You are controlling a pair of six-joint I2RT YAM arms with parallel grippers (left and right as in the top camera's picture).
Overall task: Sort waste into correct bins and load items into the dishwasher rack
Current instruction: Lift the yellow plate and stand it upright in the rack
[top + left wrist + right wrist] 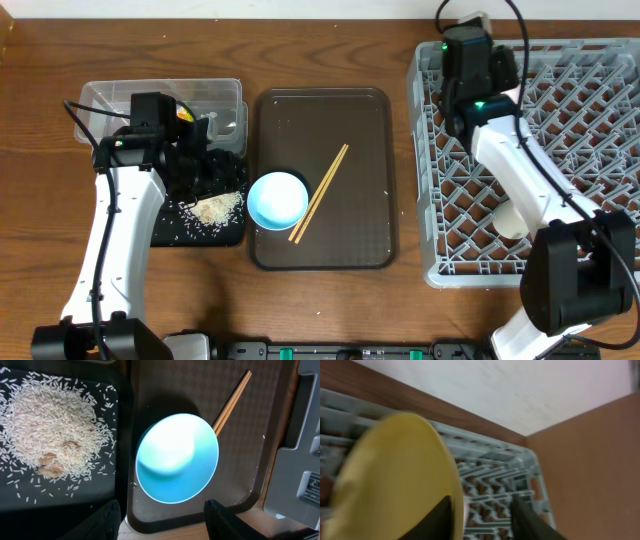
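The light blue bowl (277,200) (177,457) stands on the brown serving tray, with the wooden chopsticks (320,192) (232,400) beside it. White rice scraps (217,208) (47,435) lie in the black tray (170,228). A bit of the snack wrapper (185,113) shows in the clear tub (110,95). My left gripper (205,160) (164,522) is open and empty, high above the black tray. My right gripper (455,118) (482,517) is open over the grey rack (600,160), the upright yellow plate's (395,480) rim just inside its left finger. A pale cup (510,215) lies in the rack.
The dark brown serving tray (360,120) (280,435) sits between the black tray and the rack. The right arm crosses the rack's left half. A wall and a wooden panel (590,460) stand behind the rack.
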